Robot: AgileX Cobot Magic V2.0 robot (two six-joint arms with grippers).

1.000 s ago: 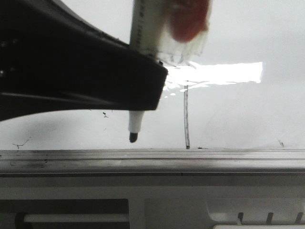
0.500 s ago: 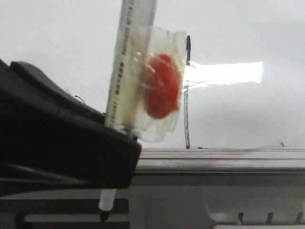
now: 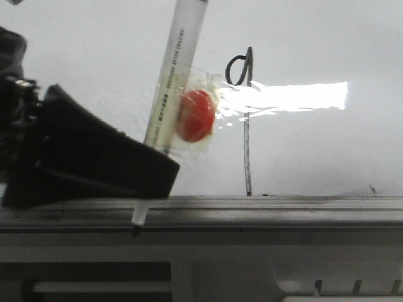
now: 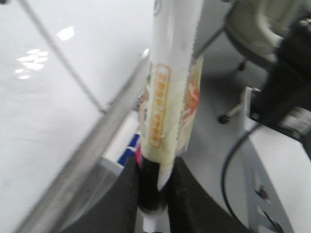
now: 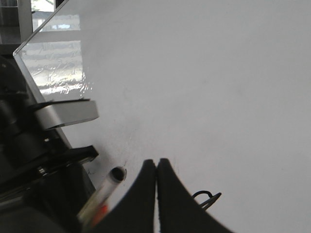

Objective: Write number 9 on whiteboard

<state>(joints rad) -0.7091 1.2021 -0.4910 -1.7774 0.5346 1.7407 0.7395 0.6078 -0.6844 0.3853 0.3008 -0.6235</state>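
The left claw [image 3: 135,182] is gripping a marker [image 3: 170,107] tightly, tip over the grey ledge [image 3: 283,204]. The right claw [image 5: 156,194] is sitting closed, seemingly empty. The number 9 [image 3: 245,119] is showing on the whiteboard [image 3: 327,145].

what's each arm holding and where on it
Left end effector grips the marker near its tip end. Right end effector is shut and holds nothing.

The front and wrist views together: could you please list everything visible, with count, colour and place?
whiteboard: one, glossy white, filling the background.
number 9: one, black, drawn on the board right of the marker.
ledge: one, grey metal, along the board's lower edge.
marker: one, white with clear tape and a red patch, tilted, tip down by the ledge.
left gripper: one, black, shut on the marker.
right gripper: one, black, fingers together, near the board.
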